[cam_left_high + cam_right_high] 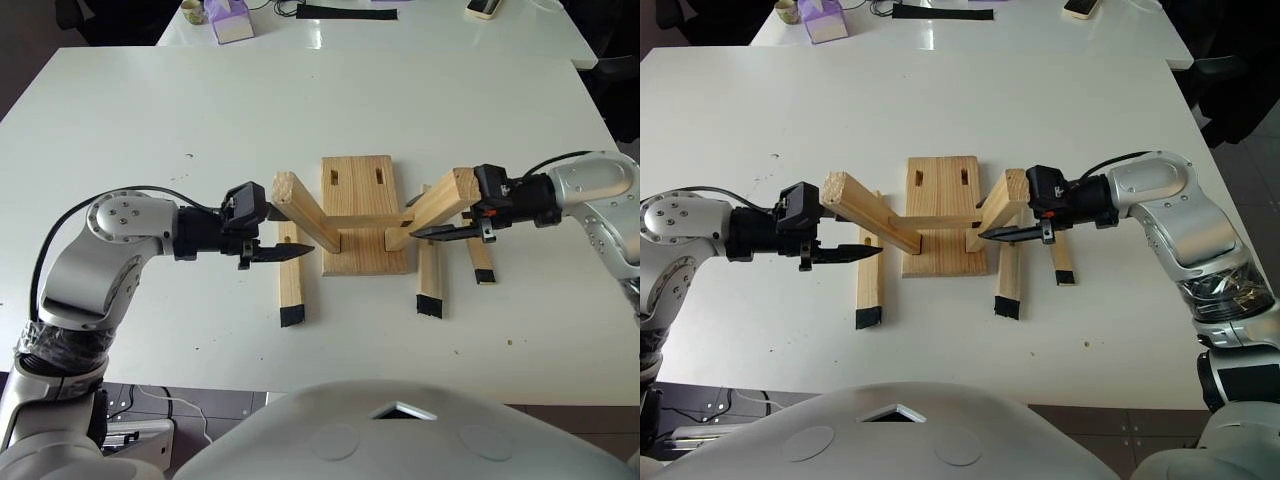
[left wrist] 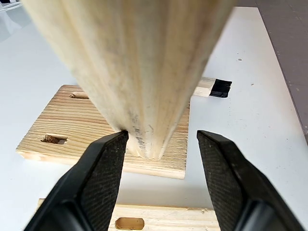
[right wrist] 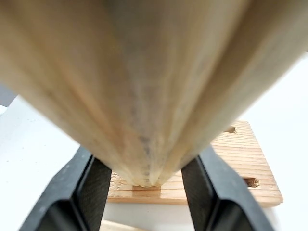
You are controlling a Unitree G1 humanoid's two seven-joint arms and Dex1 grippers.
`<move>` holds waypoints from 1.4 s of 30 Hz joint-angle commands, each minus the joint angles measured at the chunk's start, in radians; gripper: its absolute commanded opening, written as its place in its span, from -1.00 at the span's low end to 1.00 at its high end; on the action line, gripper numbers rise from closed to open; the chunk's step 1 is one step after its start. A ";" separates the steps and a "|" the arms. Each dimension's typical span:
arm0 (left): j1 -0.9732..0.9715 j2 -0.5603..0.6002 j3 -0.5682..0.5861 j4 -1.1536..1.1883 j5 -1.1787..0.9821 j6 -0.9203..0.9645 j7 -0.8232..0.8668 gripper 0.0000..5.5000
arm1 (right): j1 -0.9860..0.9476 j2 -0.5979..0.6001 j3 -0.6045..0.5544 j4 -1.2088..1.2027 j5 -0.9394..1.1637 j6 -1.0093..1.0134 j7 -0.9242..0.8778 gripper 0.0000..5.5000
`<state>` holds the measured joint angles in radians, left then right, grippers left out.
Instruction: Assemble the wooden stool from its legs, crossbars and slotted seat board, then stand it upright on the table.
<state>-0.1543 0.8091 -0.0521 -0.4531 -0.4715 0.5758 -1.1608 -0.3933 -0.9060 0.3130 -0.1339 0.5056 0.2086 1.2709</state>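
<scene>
The slotted seat board (image 1: 358, 172) lies flat in the middle of the white table. Two wooden legs stand on it, tilted outward and joined by a crossbar (image 1: 364, 220). My left gripper (image 1: 295, 250) is open around the upper end of the left leg (image 1: 300, 210). In the left wrist view one finger (image 2: 103, 168) touches that leg and the other stands apart. My right gripper (image 1: 425, 233) is shut on the right leg (image 1: 445, 200), with both pads against its sides in the right wrist view near the fingers (image 3: 94, 187).
Loose wooden pieces with black tips lie on the table: one (image 1: 291, 285) left of the board, two (image 1: 430, 285) (image 1: 481, 262) to its right. A second table behind holds a purple box (image 1: 232, 20), a cup (image 1: 193, 12) and a black strip (image 1: 345, 12).
</scene>
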 commanded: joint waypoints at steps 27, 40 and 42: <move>0.000 -0.067 -0.116 0.149 0.125 -0.256 -0.015 0.25 | 0.060 0.136 0.016 -0.022 -0.192 0.094 -0.078 0.69; 0.152 -0.043 -0.085 0.115 0.147 -0.309 0.035 0.25 | 0.245 0.038 -0.134 -0.139 -0.146 0.137 -0.064 0.82; 0.157 -0.039 -0.074 0.114 0.141 -0.307 0.041 0.25 | 0.280 0.033 -0.161 -0.148 -0.149 0.143 -0.084 0.82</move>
<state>-0.0063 0.7587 -0.1466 -0.3321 -0.3304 0.2691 -1.1327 -0.1525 -0.8493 0.1903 -0.2620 0.3517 0.3418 1.2101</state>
